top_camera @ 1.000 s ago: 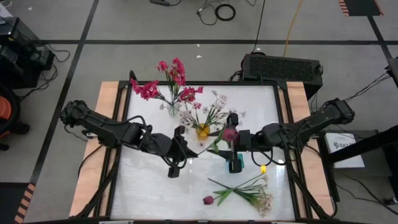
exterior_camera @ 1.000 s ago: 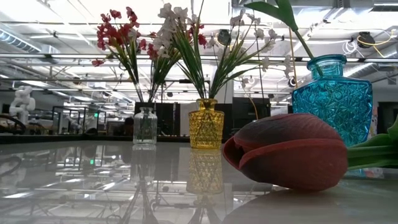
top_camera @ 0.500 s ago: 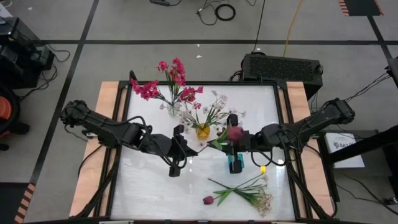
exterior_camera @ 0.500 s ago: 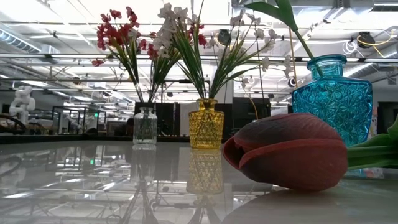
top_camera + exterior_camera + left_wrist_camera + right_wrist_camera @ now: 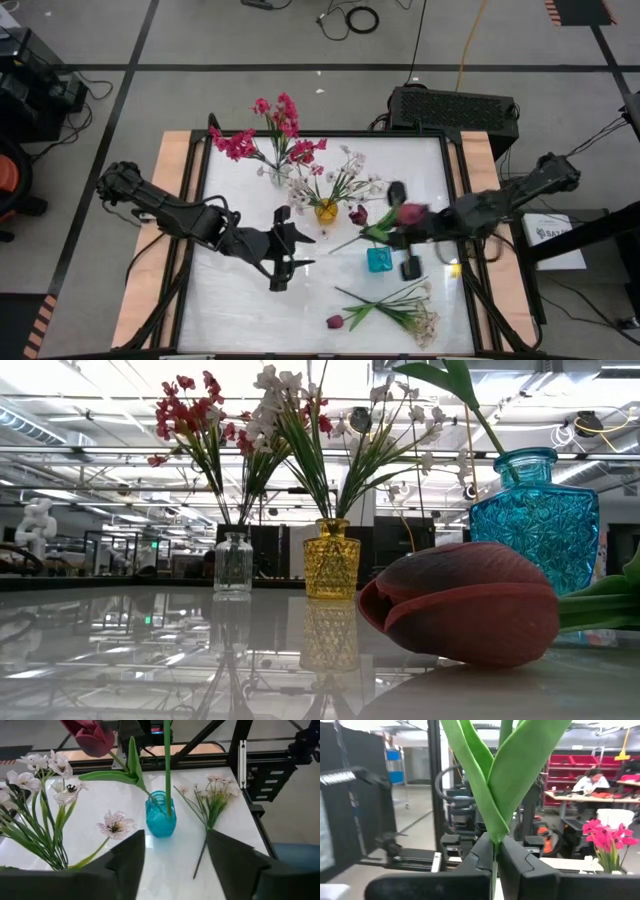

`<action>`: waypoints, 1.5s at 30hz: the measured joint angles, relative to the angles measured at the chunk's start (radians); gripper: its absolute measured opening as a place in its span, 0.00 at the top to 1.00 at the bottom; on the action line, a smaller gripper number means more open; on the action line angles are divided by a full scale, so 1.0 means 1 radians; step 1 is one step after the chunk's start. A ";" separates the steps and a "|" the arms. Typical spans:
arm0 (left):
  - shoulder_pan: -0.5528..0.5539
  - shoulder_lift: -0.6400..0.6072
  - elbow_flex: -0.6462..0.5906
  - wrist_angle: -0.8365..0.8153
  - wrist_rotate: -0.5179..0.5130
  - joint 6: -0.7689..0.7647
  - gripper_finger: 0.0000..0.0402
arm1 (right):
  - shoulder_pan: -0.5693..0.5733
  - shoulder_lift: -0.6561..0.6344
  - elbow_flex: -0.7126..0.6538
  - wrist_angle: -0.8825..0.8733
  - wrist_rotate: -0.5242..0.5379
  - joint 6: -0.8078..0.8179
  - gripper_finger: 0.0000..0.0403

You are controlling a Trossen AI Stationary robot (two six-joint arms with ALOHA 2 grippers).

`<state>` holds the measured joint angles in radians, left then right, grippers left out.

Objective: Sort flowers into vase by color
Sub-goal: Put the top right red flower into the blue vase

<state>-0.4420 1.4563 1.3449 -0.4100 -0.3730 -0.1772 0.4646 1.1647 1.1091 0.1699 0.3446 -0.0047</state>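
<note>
My right gripper is shut on a maroon tulip above the table's middle right. The tulip's stem end points at my left gripper, which stands open and holds nothing, just left of that end. The blue vase stands below the held tulip. Another tulip is in this vase, its bud leaning toward the far edge. Pink flowers stand in a clear vase and white ones in a yellow vase. My right gripper pinches the tulip's green stem between its two fingers, just below where the leaves branch off. The fingers come about level from the table's right side and lie across the stem. The tulip hangs clear of the table, tilted, bud toward the right edge.
A loose bunch of white sprigs and one more maroon tulip lie on the glossy tabletop near its front right. In the low view that tulip lies close in front of the blue vase.
The tulip has passed from my left gripper to my right one: the left has let go of the stem end and opened. My right gripper has carried the flower toward the table's right edge and slightly up, uncovering the bud of the tulip in the blue vase.
</note>
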 joint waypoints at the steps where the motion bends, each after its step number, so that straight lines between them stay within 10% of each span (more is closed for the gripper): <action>1: -0.011 0.000 0.000 0.000 -0.006 0.000 0.43 | 0.010 -0.030 0.000 -0.029 0.002 0.017 1.00; 23: -0.205 0.014 -0.287 0.262 -0.130 -0.131 0.38 | 0.259 -0.319 -0.295 -0.322 0.388 0.390 1.00; 45: -0.236 0.227 -0.335 0.519 -0.156 -0.099 0.38 | 0.264 -0.368 -0.383 -0.397 0.498 0.504 0.99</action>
<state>-0.6782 1.6828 1.0096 0.1090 -0.5289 -0.2763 0.7284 0.7965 0.7265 -0.2275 0.8425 0.4996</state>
